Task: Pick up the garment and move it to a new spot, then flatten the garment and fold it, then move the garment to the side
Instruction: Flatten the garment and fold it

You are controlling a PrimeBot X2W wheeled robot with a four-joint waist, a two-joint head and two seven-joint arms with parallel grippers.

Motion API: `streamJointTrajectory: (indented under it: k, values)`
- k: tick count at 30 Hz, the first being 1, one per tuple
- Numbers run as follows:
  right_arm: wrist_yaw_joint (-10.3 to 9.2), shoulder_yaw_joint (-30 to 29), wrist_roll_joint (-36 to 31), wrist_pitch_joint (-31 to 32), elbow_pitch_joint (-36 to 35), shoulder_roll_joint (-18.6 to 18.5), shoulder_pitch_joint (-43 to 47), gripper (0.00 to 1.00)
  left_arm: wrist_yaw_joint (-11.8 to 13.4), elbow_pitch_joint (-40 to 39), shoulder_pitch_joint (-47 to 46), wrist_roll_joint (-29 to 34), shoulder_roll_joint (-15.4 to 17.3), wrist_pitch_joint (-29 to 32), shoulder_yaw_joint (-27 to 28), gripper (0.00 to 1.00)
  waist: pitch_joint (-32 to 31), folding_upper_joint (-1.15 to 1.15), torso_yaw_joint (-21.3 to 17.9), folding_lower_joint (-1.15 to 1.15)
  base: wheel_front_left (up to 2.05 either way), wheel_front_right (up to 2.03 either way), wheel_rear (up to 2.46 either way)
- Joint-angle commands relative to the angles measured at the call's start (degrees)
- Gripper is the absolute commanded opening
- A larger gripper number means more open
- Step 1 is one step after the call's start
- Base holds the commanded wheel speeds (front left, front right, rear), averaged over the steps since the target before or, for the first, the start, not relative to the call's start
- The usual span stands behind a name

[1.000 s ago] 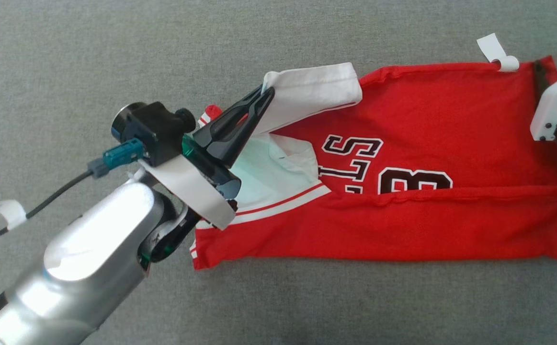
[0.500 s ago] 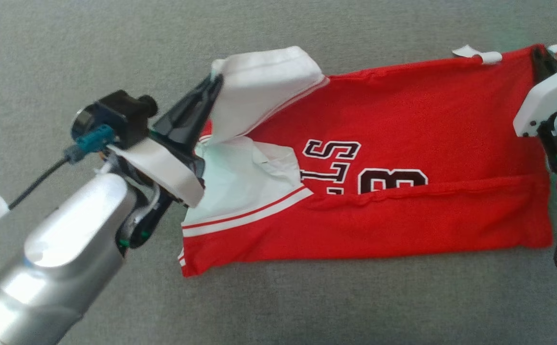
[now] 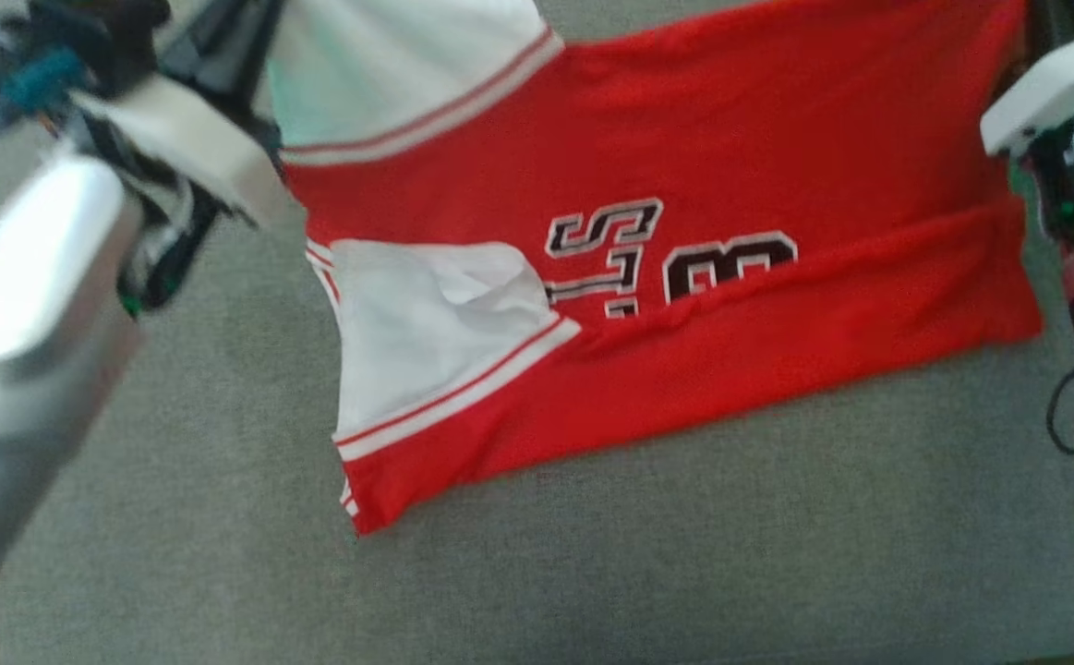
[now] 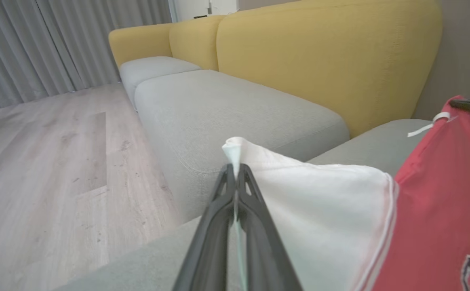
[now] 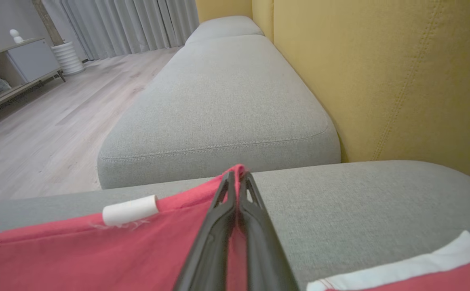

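The red jersey [image 3: 730,157] with white sleeves and black lettering is spread across the grey seat cushion [image 3: 684,573], its near fold still resting on the cushion. My left gripper [image 4: 235,171] is shut on the tip of one white sleeve [image 4: 323,210] and holds it off the cushion; in the head view its dark fingers [image 3: 218,46] run out at the top left. My right gripper [image 5: 237,178] is shut on the red hem [image 5: 97,250] at the opposite end. Its white wrist cover [image 3: 1049,83] sits at the head view's right edge.
A yellow backrest [image 5: 380,72] rises behind the cushion. More grey cushions [image 5: 226,97] run on beyond it, with wooden floor [image 4: 49,161] and grey curtains [image 4: 36,40] to the side. A white tag [image 5: 129,210] hangs on the jersey's hem. A low cabinet [image 5: 20,64] stands far off.
My right gripper has shut on the jersey's hem and lifted it, and my left has moved away at about the same height, pulling the upper white sleeve open and stretching the cloth taut. The head camera has shifted too.
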Motion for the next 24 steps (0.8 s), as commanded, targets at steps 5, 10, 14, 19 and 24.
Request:
streamJointTrajectory:
  k: [5,10,14,19,24]
  values:
    - [0.13,2.53,2.10,-1.22,-1.67,-0.06,-4.83,0.00,-0.76,5.60,-10.38,3.06,1.10,-2.87,2.89,0.00,2.54,0.00,-0.91,0.00,0.00,0.00,0.00]
    - [0.13,4.37,3.52,-2.65,-0.02,1.13,-8.01,0.00,-1.67,13.10,-16.41,5.65,-0.72,-6.51,2.32,0.00,3.56,0.00,-1.81,0.00,0.00,0.00,0.00]
    - [0.13,5.85,4.53,-4.02,1.56,1.49,-9.23,0.00,-2.96,17.27,-19.14,6.59,-2.23,-8.56,0.95,0.00,3.70,0.00,-1.76,0.00,0.00,0.00,0.00]
    - [0.13,8.01,6.60,-4.76,3.00,0.41,-8.07,0.00,-3.92,19.20,-17.58,5.85,-3.42,-10.54,-0.65,0.00,2.36,0.00,-0.88,0.00,0.00,0.00,0.00]
    - [0.13,11.44,9.20,-3.16,3.50,-2.14,-4.81,0.00,-4.39,16.58,-11.95,3.03,-2.69,-9.99,-4.20,0.00,-0.32,0.00,0.36,0.00,0.00,0.00,0.00]
